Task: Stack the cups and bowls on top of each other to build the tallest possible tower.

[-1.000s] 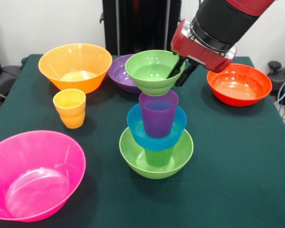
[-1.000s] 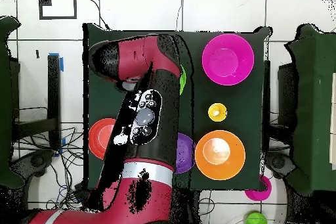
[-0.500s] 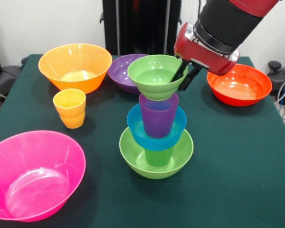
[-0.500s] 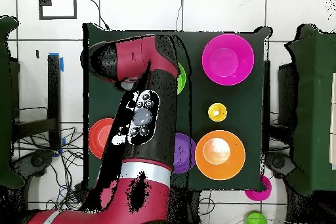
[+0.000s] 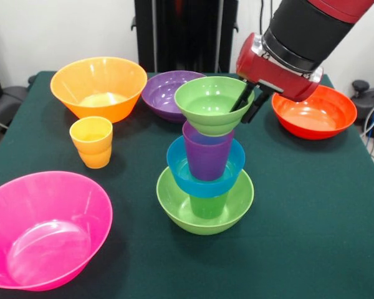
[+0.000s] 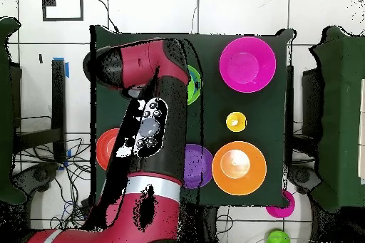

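My gripper (image 5: 250, 104) is pinched on the right-hand rim of the small green bowl (image 5: 213, 103), one dark finger inside the bowl and the other down its outer wall, the two set only as far apart as the thin plastic between them. I hold nothing else. The bowl is held upright just above the mouth of the purple cup (image 5: 207, 152), at the top of the tower (image 5: 206, 174).

Below, the purple cup stands in the blue bowl (image 5: 179, 169), which rests on the green cup (image 5: 208, 205), and that cup stands in the lime-green bowl (image 5: 174, 208) on the green table (image 5: 311, 205), a little right of centre.

Left of the tower, apart from it, the yellow-orange cup (image 5: 91, 141) stands upright. The large orange bowl (image 5: 98, 87) is at the far left, the purple bowl (image 5: 163, 94) just beside it and behind the tower. The red-orange bowl (image 5: 314, 111) lies at the far right, just beyond my wrist. The pink bowl (image 5: 43, 227) fills the near left corner.

From overhead, my arm (image 6: 146, 140) covers most of the tower; only a sliver of green rim (image 6: 194, 87) shows beside it.
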Tool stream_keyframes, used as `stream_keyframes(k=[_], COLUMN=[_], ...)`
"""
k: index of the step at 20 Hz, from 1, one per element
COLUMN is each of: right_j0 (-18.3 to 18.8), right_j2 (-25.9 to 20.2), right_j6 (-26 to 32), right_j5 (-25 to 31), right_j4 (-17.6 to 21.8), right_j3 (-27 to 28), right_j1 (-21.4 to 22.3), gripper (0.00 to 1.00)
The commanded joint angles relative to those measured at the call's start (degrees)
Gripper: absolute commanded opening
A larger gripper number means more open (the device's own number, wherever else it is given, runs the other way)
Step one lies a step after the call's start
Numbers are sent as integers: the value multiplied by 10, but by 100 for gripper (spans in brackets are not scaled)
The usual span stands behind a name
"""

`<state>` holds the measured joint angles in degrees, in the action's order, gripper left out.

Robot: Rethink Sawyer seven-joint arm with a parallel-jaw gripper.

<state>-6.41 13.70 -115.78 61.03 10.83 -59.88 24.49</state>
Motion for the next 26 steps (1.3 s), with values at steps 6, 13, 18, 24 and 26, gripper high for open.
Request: stream_keyframes(k=[6,13,18,24,26], right_j0=[-13,-14,-16,-20,-20], right_j2=[-46,-43,-39,-33,-32], right_j6=[17,24,25,28,29], right_j5=[-6,-6,-3,16,22], right_j4=[25,33,37,41,41], right_j3=[-60,-43,-42,-30,-27], right_j1=[-17,-25,-26,-33,-35], gripper=[0,0,0,0,0])
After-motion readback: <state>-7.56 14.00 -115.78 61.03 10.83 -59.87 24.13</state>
